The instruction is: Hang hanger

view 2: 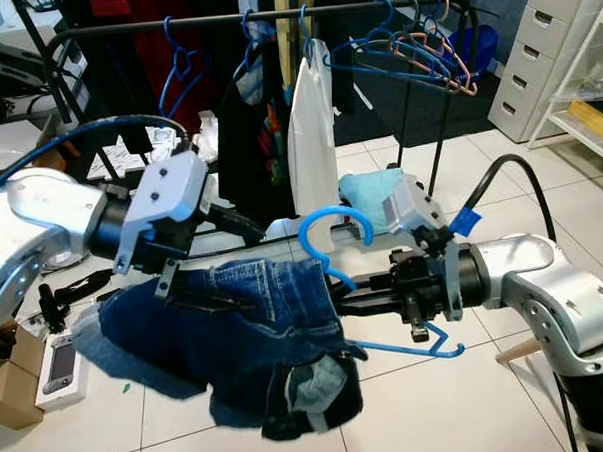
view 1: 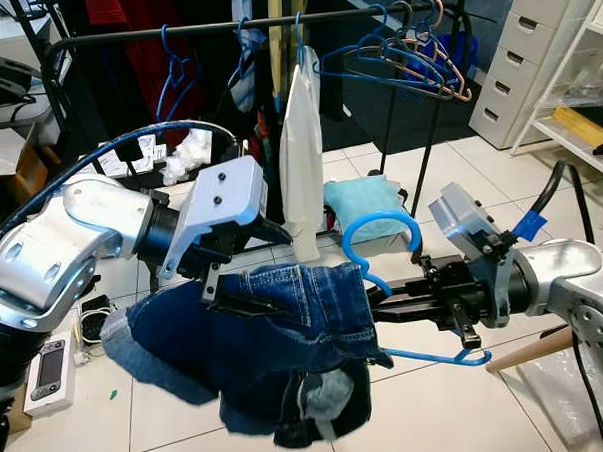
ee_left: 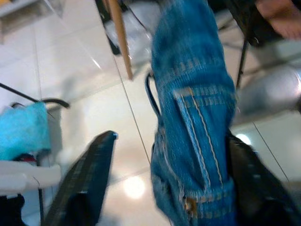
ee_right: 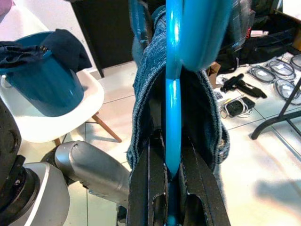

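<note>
The right gripper point(view 1: 385, 304) clamps the blue hanger point(view 1: 382, 244), hook up, bar level; jeans point(view 1: 276, 337) drape between the left gripper's point(ee_left: 160, 183) 2 spread fingers point(ee_left: 84, 179).

The dark blue denim jeans point(view 1: 257, 348) drape over the bright blue plastic hanger point(view 1: 383, 252), hiding most of its body; its hook and one lower corner show. The right gripper point(view 1: 385, 304) has its black fingertips closed on the hanger. The left wrist view is blurred, its black fingers point(ee_left: 82, 183) cut off by the frame's edge.
</note>
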### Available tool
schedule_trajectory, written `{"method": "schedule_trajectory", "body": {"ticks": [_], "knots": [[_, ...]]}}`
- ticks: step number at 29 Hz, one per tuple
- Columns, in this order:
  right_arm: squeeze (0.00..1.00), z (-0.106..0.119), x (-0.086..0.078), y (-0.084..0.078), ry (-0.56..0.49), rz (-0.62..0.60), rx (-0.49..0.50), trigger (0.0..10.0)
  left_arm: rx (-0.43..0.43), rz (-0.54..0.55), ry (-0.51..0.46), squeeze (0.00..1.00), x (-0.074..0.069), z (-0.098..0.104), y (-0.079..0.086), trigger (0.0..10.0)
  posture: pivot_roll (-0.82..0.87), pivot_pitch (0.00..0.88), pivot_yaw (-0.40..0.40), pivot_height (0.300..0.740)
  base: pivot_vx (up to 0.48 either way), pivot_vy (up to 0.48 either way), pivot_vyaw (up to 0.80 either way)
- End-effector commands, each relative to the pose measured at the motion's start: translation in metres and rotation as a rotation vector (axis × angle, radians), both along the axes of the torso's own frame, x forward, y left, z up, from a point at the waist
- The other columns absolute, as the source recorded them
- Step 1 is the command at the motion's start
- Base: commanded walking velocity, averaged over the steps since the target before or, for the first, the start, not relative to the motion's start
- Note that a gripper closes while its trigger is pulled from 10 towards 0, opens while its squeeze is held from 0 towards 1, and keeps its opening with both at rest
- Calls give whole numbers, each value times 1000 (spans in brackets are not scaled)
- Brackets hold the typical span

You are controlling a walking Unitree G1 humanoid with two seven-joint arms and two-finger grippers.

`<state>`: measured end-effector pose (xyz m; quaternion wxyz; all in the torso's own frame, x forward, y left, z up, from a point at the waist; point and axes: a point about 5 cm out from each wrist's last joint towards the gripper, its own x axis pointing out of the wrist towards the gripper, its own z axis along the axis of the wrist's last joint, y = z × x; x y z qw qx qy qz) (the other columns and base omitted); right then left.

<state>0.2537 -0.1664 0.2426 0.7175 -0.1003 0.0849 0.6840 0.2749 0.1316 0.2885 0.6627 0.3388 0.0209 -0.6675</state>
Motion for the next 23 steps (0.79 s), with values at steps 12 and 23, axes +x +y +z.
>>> {"method": "schedule_trajectory", "body": {"ticks": [12,23], "knots": [[0,8,-5,7,-59,63,0,10000,179,-60,10,0,-4,-12,10,0,-62,95,23,740,0,0,0],[0,9,-2,9,-72,26,24,10000,162,-60,-21,0,0,-11,7,0,-62,94,23,740,0,0,0]]}}
